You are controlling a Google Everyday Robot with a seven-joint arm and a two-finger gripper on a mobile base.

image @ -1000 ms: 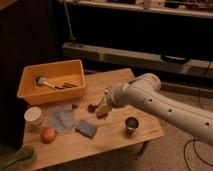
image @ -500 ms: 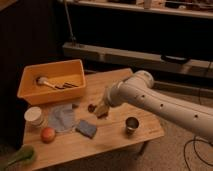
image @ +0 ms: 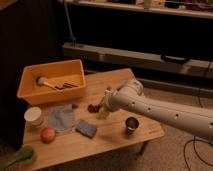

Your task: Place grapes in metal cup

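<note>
- One arm in the room. Over the last sec its gripper has come down toward the tabletop. It now hovers above the table near the middle of the frame, just right of the grapes.
- Fingers are spread wide w/ nothing btwn them, so no grab yet.
- Grapes haven't budged. They lie on the wood at frame centre, right beside the gripper in the picture; can't tell if they touch.
- What that means, imo: closing on the bunch is yet to come. Lift, carry and drop are all still to do.
- Look of the grapes: a small, low, bumpy lump, dark reddish-brown. Looks at least as wide as the cup's mouth, so it may be a tight fit.
- Metal cup stands upright, lower right of centre, under the forearm and apart from the grapes. Shiny grey wall, dark inside, nothing seen in it.
- Nearby clutter: a blue sponge and pale cloth sit left of and below the grapes, and an orange-red fruit lies further left. None of it is btwn grapes and cup.
</note>
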